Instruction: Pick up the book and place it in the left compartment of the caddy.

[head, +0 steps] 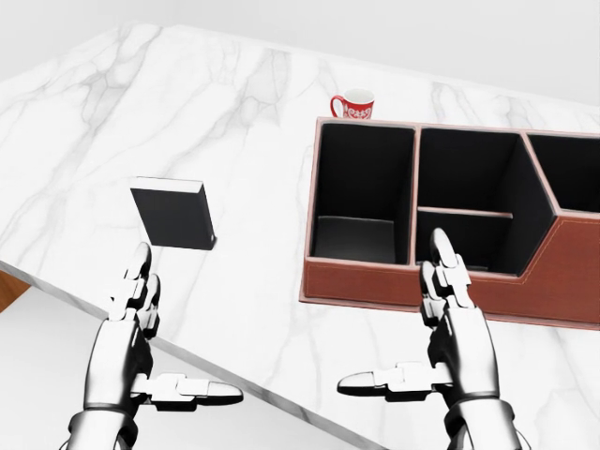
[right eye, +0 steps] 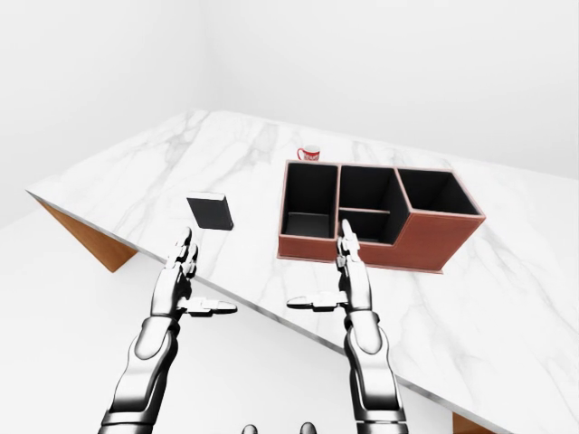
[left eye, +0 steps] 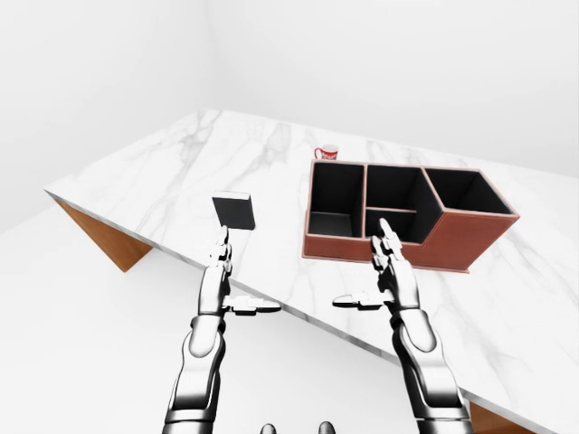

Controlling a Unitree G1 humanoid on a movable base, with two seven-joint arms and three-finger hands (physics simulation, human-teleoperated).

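Observation:
A black book (head: 174, 216) stands upright on the white marble table (head: 112, 131), left of centre in the head view. To its right stands the brown caddy (head: 375, 283) with dark compartments; its left compartment (head: 361, 192) holds nothing. My left hand (head: 150, 352) is open, below the book and off the table's edge, not touching it. Equally open, my right hand (head: 422, 342) hovers just below the caddy's near wall. Neither hand holds anything.
A red and white mug (head: 354, 104) stands on the table above the caddy's left end. The table's edge runs diagonally from the left side to the bottom of the head view. A wooden table base (left eye: 104, 242) shows under the left corner.

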